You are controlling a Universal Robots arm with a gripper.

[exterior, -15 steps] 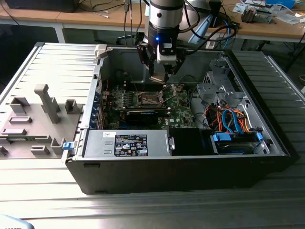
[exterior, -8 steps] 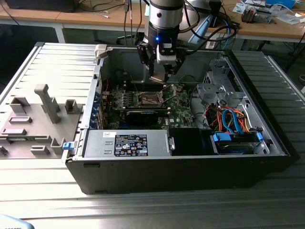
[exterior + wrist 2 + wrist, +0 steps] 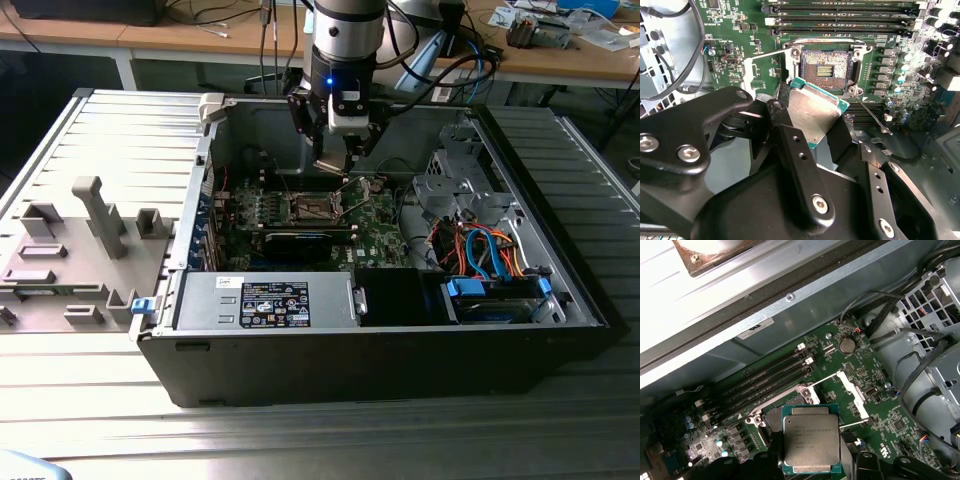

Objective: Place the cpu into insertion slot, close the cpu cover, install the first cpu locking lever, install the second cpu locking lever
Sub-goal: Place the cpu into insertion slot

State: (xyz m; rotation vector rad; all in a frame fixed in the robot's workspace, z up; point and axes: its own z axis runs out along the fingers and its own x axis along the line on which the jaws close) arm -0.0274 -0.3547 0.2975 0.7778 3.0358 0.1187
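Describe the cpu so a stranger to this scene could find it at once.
Find the open black computer case and the green motherboard inside it. Near the board's insertion slot, the pincer grips the cpu: a flat square chip, silvery top, teal edge, unlike the dark-centred slot.

The arm (image 3: 345, 35) hangs straight down from above, its wrist vertical. The gripper (image 3: 338, 160) points downward. In the second wrist view its two black fingers (image 3: 790, 145) press on opposite edges of the chip (image 3: 815, 112) and hold it.
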